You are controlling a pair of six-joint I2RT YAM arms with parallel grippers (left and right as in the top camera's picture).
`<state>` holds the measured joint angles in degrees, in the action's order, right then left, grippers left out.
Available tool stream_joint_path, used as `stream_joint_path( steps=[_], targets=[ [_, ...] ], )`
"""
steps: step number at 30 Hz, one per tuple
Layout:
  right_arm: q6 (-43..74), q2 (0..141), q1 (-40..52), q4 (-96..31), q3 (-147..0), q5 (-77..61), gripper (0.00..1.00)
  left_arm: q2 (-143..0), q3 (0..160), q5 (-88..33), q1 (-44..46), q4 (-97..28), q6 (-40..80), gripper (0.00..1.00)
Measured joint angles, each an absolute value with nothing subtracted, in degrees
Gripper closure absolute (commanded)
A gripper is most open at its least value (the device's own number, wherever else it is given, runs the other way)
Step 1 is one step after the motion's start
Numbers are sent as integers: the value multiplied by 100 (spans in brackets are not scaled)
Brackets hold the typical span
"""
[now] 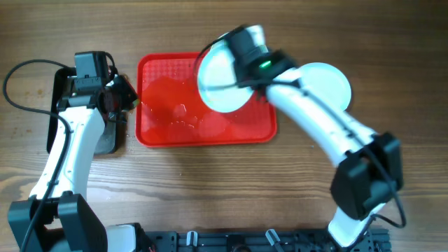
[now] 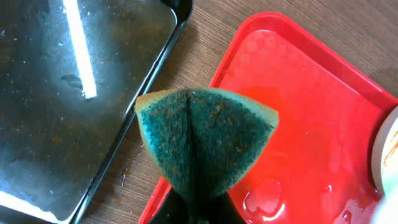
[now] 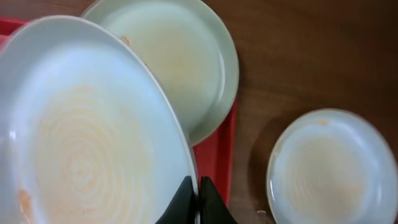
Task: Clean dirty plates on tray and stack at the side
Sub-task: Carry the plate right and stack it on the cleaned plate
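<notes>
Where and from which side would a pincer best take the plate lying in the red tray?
Grip the plate by the rim overhanging the tray on its far edge, coming from the table side: that lip looks raised, leaving room for a finger underneath.

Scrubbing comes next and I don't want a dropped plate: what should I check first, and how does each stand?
1. The right fingers are shut on the lifted plate at its rim: ok.
2. The sponge is pinched in the left fingers: ok.
3. Sponge meeting lifted plate: not ok; it hangs over the tray at its left rim, apart.
4. Lifted plate clean: not ok, faint orange streaks.
5. The side plate lies clear of the tray: ok.
</notes>
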<state>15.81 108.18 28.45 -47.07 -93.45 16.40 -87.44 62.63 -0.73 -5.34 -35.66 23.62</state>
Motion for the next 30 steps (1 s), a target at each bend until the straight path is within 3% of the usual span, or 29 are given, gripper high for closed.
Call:
stream_joint_path(
  steps=[5, 11, 15, 21, 22, 24, 25, 30],
  targets=[
    [1660, 10724, 943, -5109, -9345, 64, 96, -8742, 6263, -73, -534, -3564, 2364, 96],
    [1732, 10718, -607, -5398, -9203, -377, 96, -8742, 6263, -73, -534, -3564, 2364, 96],
    [1776, 10691, -1234, -5179, -8613, -410, 96, -8755, 6263, -73, -534, -3564, 2364, 96],
    [1839, 10691, -1382, -4567, -7832, -469, 96, -8925, 6263, -73, -534, -3538, 2364, 96],
    [1844, 10691, -1380, -4451, -7703, -502, 88, -8945, 6263, -73, -534, -3538, 2364, 96],
    [1876, 10691, -1365, -4381, -7542, -550, 48, -8947, 6263, -73, -534, -3538, 2364, 96],
    [1911, 10691, -1365, -4379, -7507, -565, 39, -8947, 6263, -73, -534, -3533, 2364, 96],
    [1938, 10691, -1363, -4294, -7489, -1063, 35, -8947, 6263, -73, -534, -3524, 2364, 96]
  ],
)
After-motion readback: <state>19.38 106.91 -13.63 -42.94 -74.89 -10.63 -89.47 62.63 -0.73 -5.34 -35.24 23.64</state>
